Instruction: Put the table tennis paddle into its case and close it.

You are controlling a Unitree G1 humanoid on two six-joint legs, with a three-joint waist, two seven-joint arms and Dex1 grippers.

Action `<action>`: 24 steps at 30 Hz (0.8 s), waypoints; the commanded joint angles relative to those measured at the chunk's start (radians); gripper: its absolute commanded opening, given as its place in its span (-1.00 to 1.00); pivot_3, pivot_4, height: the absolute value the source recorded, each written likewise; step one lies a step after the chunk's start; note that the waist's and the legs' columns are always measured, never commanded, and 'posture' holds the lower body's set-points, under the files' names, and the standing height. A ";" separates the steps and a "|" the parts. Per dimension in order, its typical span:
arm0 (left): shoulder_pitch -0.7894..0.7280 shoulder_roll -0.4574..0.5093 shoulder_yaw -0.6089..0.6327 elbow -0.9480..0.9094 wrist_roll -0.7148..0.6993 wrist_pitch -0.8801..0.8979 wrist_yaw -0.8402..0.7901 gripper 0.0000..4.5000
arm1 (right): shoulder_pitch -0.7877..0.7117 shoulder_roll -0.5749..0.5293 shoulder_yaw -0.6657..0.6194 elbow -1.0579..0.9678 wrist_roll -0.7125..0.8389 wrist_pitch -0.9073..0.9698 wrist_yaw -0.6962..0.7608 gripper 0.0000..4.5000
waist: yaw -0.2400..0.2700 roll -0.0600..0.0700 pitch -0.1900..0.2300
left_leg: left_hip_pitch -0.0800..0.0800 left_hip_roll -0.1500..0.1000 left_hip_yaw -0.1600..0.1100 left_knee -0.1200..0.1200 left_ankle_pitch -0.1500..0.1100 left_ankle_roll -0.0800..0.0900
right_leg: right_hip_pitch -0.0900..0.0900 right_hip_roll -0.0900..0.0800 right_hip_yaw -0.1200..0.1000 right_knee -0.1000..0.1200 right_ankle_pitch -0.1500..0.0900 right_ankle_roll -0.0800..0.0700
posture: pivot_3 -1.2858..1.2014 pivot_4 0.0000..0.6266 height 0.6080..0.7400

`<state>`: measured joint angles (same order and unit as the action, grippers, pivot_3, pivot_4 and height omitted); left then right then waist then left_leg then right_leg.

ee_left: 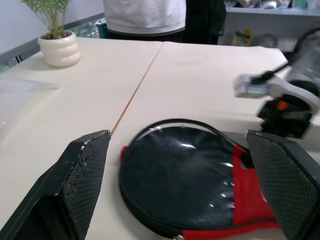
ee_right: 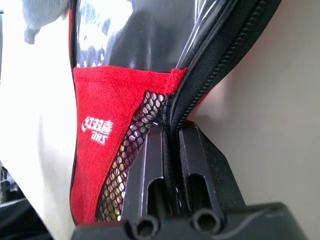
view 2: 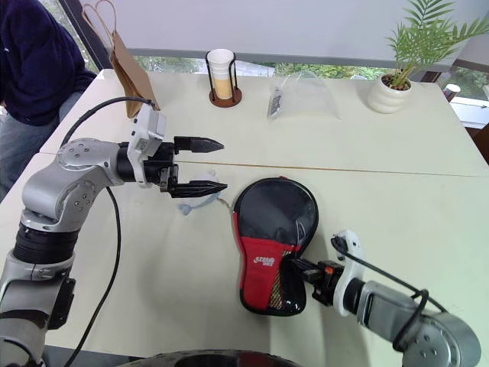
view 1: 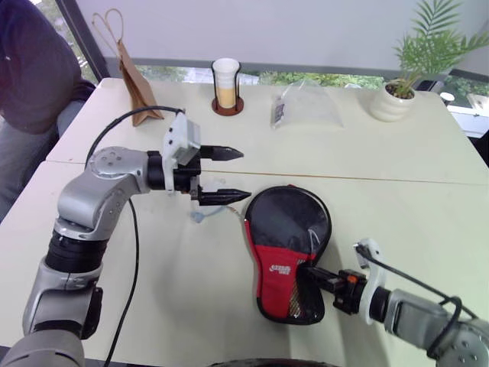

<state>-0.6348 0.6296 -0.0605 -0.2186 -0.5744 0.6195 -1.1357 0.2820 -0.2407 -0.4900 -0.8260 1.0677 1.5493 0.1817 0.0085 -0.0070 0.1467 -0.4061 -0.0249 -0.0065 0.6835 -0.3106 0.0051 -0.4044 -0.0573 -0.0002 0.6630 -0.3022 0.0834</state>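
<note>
The case lies flat near the table's front edge, its zipper edge pinched at the narrow end by the right gripper, while the left gripper hovers spread wide just beside its rounded end, a small plush charm lying to the left of the case.

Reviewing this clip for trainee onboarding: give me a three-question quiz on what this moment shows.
1. True or false: the right gripper is shut on the case.
2. How do the left gripper's fingers stand: A open, B shut?
3. What stands at the table's far right corner?

Key: 1 true, on its zipper edge; 2 A; 3 a potted plant.
</note>
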 commanded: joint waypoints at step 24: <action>0.018 0.082 -0.059 0.133 0.166 -0.223 -0.109 1.00 | -0.231 -0.855 0.046 0.234 0.114 -0.329 0.081 0.58 | 0.002 0.001 0.001 | 0.000 0.001 0.001 0.001 -0.001 0.002 | 0.002 0.002 0.000 -0.002 0.000 0.000 | 0.03 -0.52 1.00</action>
<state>-0.6182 0.6975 -0.1168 -0.0940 -0.4343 0.4398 -1.2338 0.0673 -1.0716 -0.4760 -0.5824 1.2677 1.2944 0.1860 0.0105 -0.0063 0.1476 -0.4060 -0.0237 -0.0057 0.6845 -0.3117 0.0073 -0.4024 -0.0550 -0.0006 0.6603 -0.3022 0.0836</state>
